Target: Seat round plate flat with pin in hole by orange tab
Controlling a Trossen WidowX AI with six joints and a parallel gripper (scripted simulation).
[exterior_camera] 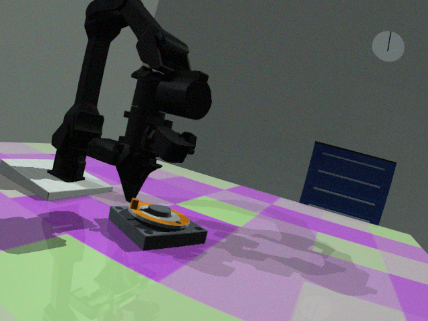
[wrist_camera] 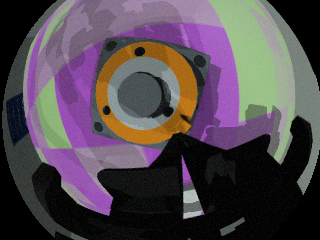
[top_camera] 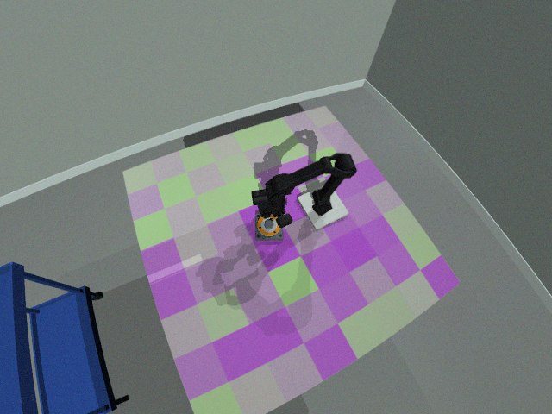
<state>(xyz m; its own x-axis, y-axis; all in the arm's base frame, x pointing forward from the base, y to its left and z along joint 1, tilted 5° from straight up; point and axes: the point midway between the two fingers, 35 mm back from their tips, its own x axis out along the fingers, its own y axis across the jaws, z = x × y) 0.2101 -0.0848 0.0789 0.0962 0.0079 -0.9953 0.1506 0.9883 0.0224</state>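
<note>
The round plate (top_camera: 260, 228) (exterior_camera: 152, 219) (wrist_camera: 101, 90), an orange ring around grey, sits around the post (top_camera: 268, 223) (exterior_camera: 159, 210) (wrist_camera: 140, 94) on the dark square base (top_camera: 270, 241) (exterior_camera: 128, 224) (wrist_camera: 192, 54). It looks slightly tilted in the exterior view, with a dark gap under part of its rim. The orange tab (exterior_camera: 134, 203) (wrist_camera: 187, 128) stands up at the rim nearest the robot. A dark hole (wrist_camera: 168, 111) lies beside it; I cannot make out the pin. My gripper (exterior_camera: 129, 200) (wrist_camera: 177, 137) is shut and empty, its tips right beside the tab; whether they touch is unclear.
The arm stands on a white slab (top_camera: 332, 218) (exterior_camera: 79, 190) close to the base, on a purple and green checkered table top (top_camera: 249, 329) (exterior_camera: 228, 273). A blue cart (top_camera: 62, 342) is beyond the table's edge.
</note>
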